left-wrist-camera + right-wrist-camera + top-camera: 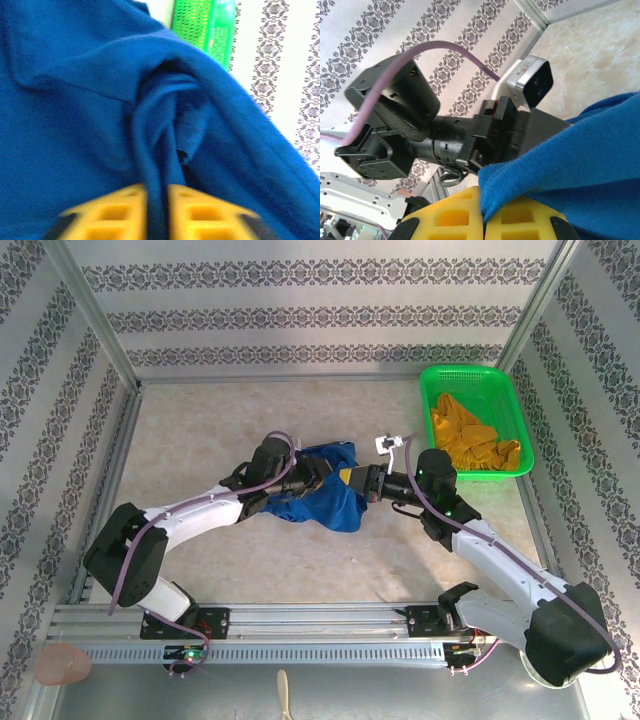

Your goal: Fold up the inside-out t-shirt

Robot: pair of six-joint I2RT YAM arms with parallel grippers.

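The blue t-shirt (322,496) is held up, bunched, over the middle of the surface (200,440), between the two arms. The left jaws are clamped on a pinched fold of it, the right jaws on its edge. No neat fold shows yet; flattening and all the folding look left to do.

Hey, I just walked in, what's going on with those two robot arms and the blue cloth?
Both arms are working on the blue t-shirt, which they hold up, bunched, over the middle of the table. The left gripper is shut on a fold of it, and the right gripper is shut on an edge, close to the left one. No neat fold shows yet. A yellow garment sits in the green basket at the far right, apart from both arms.
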